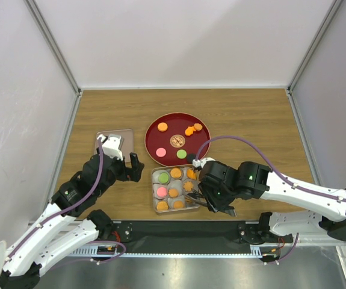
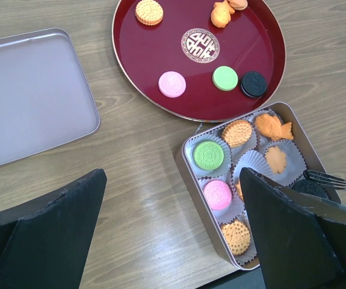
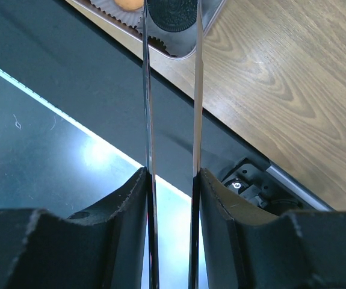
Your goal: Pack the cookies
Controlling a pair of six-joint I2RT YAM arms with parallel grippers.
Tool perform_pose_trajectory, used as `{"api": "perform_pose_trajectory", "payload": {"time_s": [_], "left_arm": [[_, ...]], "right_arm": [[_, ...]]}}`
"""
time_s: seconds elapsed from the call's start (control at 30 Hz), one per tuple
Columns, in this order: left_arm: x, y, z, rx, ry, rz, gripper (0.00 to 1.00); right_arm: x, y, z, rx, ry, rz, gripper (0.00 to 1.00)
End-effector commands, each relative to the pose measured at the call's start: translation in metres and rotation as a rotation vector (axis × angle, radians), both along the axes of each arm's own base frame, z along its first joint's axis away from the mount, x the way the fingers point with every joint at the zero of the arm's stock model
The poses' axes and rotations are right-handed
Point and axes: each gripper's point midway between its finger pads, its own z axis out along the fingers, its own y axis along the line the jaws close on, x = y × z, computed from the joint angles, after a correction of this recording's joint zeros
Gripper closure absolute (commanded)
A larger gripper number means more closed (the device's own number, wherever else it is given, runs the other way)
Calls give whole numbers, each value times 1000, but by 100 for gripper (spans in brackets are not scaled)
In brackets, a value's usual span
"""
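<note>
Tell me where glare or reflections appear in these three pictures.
Right wrist view: a bright glare on the dark plate, left of the tongs. Left wrist view: a pale sheen on the table near the tin. Top view: light is even, shadows soft, no strong glare.

Desk: brown wood with wavy darker lines.
Round tray: dark red with a thin gold rim.
Tray sign: gold curly pattern in the middle.
Cookies on the tray: one pink, one green, one black, some orange.
Tin: silver.
Paper cups: pale grey-white.
Cookies in the tin: green, pink and orange, with tiny bumpy patterns.
Lid: plain grey, on the far left.
Tongs: shiny silver.
Cookie at the tongs' tips: black with a raised pattern.
Left gripper: black.
Right gripper: black.
Arms: white and black.
Cable: purple.
</note>
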Motion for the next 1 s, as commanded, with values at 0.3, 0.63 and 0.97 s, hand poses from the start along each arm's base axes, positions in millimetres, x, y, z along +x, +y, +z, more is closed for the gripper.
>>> {"api": "perform_pose_trajectory", "payload": {"time_s": [0.3,0.63,0.97], "left_arm": [[3,-2,10,-15,-28,-1,0],[2,-2,10,-15,-28,-1,0],[2,-3,11,-20,-32,-4,0]], "right_arm": [[-3,0,4,-6,1,3,58],[-3,1,9,-10,-8,10,56],[-2,0,12,-18,-11,9,55]]}}
